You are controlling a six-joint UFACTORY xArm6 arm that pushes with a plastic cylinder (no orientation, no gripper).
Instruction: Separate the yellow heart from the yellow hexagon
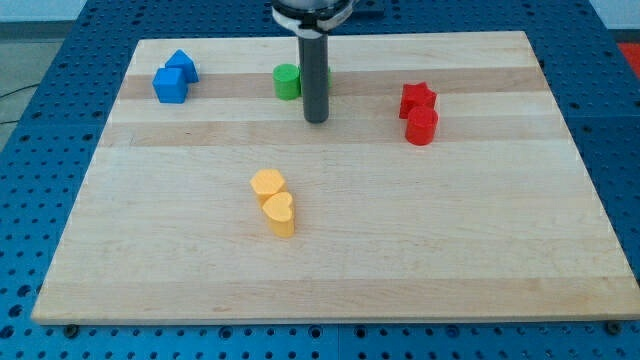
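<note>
The yellow heart (280,214) touched the yellow hexagon (267,185) just above it, mid-desk (480,250). My tip (316,120) stood well behind them, beside a green block (287,81). No pincer showed; nothing sat in any container.

Even, bright overhead illumination; sharp focus across the whole view.
The wooden board (330,270) is lit uniformly, with no glare and only faint soft shadows hugging the bases of the blocks and the rod. Colours are saturated, edges crisp, and the board's straight sides show slight perspective taper but no evident bending near the frame margins.
</note>
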